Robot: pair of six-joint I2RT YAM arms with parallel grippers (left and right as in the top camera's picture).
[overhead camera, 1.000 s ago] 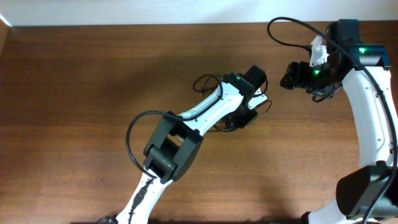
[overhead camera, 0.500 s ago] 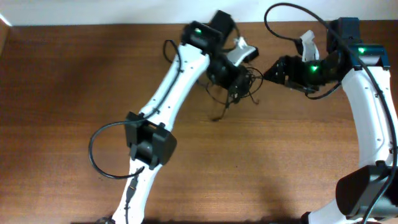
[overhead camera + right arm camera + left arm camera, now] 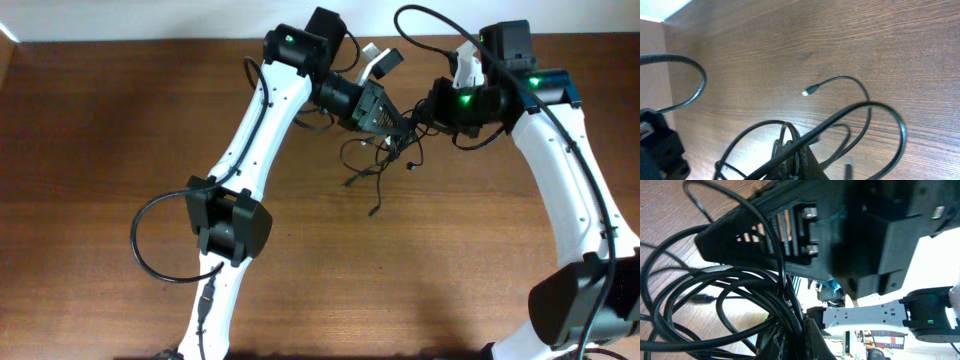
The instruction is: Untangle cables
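Note:
The cables [image 3: 384,152] form one tangled black bunch near the table's back middle, with loose ends trailing toward the front [image 3: 375,208]. My left gripper [image 3: 396,120] reaches in from the left and is shut on the bunch. My right gripper [image 3: 422,114] meets it from the right, almost tip to tip, also shut on strands. In the left wrist view, looped cables [image 3: 715,310] run into the closed left gripper [image 3: 797,342], with the right gripper's black body close above. In the right wrist view, the right gripper [image 3: 800,161] pinches cables [image 3: 880,107], and a small metal-tipped plug [image 3: 806,92] hangs above the wood.
The brown wooden table [image 3: 110,150] ends at a white back wall [image 3: 200,20] just behind both grippers. Thick arm cables loop out beside the left arm [image 3: 140,250] and above the right arm [image 3: 420,22].
My left arm swung up toward the table's back, carrying the cable bunch with it. My right gripper moved left to the bunch and shut on it.

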